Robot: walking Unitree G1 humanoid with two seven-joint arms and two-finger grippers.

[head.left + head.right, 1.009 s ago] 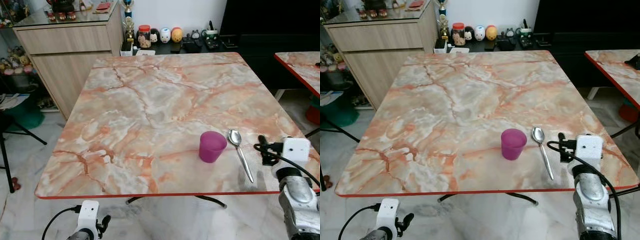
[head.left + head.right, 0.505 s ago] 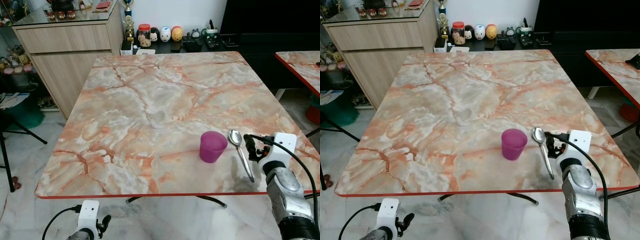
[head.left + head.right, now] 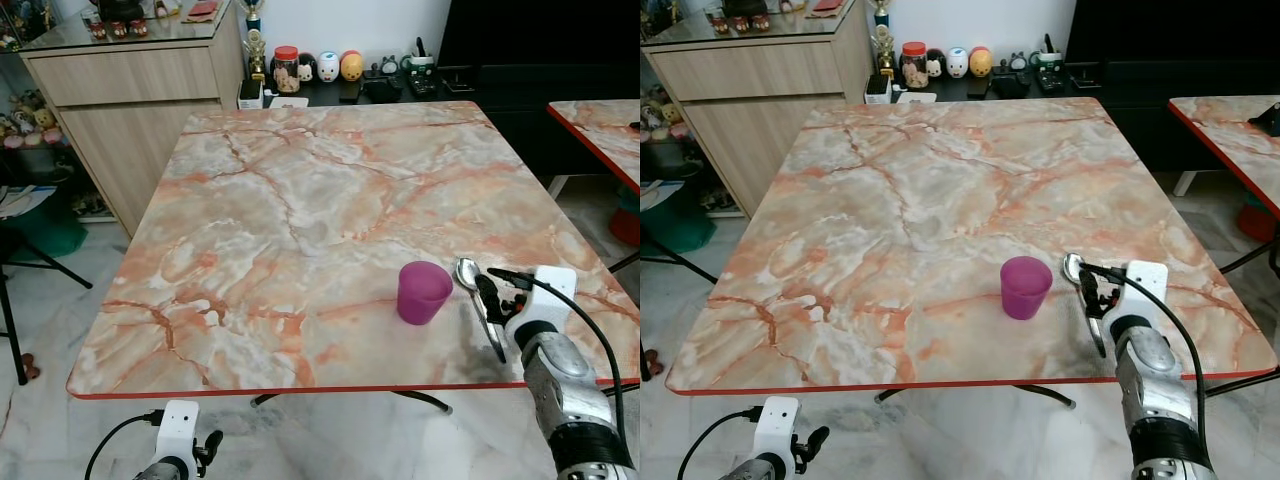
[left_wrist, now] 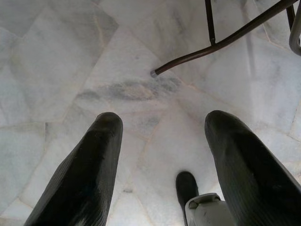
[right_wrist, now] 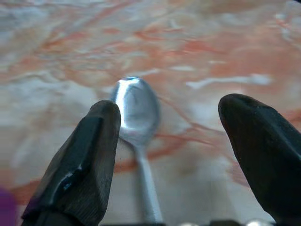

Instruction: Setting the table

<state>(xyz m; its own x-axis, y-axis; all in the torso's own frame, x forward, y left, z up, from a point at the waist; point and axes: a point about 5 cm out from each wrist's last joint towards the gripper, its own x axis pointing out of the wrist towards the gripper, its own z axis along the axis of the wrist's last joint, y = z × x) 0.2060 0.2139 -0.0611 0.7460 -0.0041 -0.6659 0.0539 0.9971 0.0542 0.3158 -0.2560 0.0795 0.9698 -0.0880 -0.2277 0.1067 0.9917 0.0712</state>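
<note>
Over the spoon, right gripper jaws spread.

Cup on table, spoon just right; right hand over spoon.

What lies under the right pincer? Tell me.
Under the open right pincer lies a silver metal spoon on the orange marble-patterned table, beside a purple plastic cup. Part of its handle is covered by the arm.

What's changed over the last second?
The right tool swung in from the table's right edge toward the robot's left and now hovers open over the silver metal spoon. The spoon, purple plastic cup and the idle left tool haven't moved.
</note>
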